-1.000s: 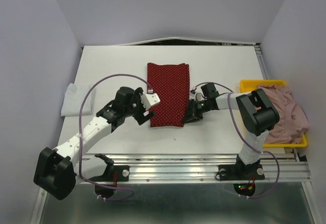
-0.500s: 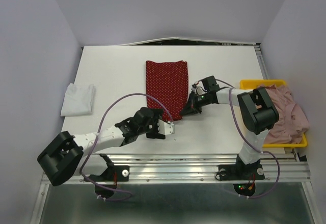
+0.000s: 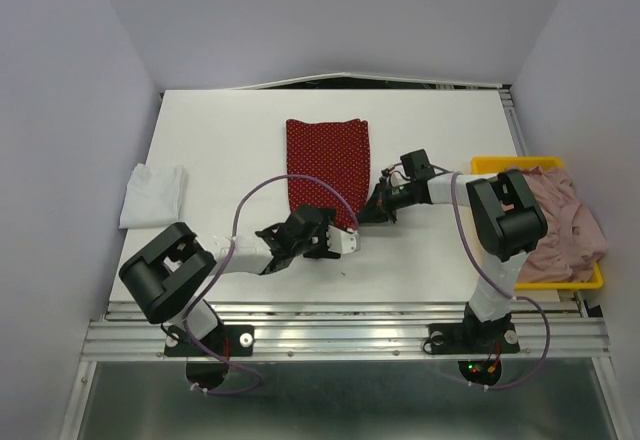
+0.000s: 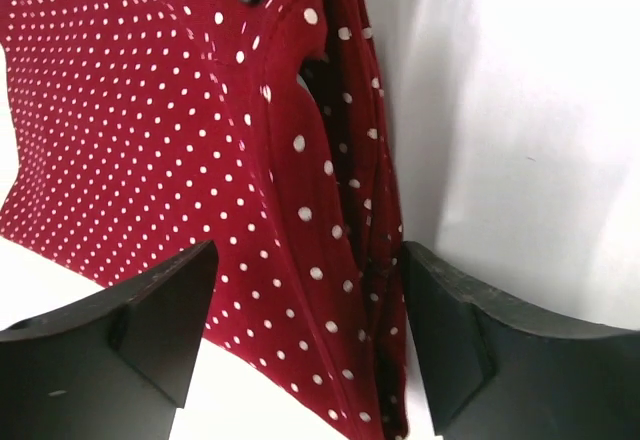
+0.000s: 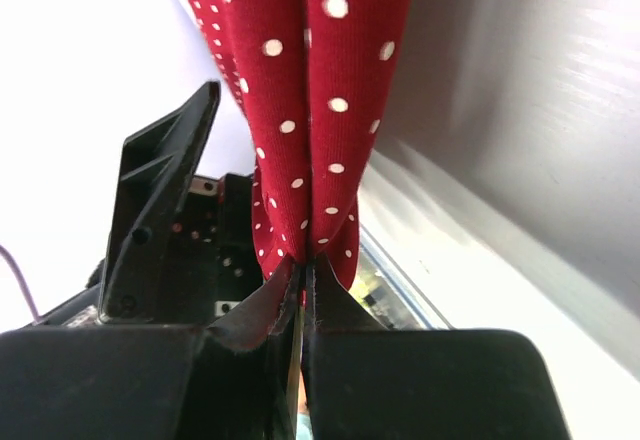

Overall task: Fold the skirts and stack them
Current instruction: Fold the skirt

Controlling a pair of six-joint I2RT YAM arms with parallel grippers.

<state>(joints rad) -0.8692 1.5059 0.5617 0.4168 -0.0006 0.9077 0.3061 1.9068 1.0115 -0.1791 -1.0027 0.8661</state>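
Red skirt (image 3: 328, 165) first: dark red with tiny white dots, folded into a long narrow rectangle in the middle of the counter (image 3: 220, 130), long side running away from the arm bases. The far end lies flat and tidy. The near end is messier. In the left wrist view the layers (image 4: 150, 110) gape open along the right edge, so I can see into the fold.

My right gripper (image 3: 372, 212) is clamped tight on the skirt's near right edge. Its wrist view shows two layers of dotted cloth (image 5: 330, 80) pinched right at the fingertips (image 5: 303, 270).

My left gripper (image 3: 345, 243) is at the near end with its jaws spread wide. They straddle that doubled edge (image 4: 307, 255) without squeezing it.

The pink skirt (image 3: 560, 225) is a rumpled heap over in the yellow tray (image 3: 490, 167) at the right edge, spilling over the rim. A folded white cloth (image 3: 153, 195) lies well apart on the left side of the counter.
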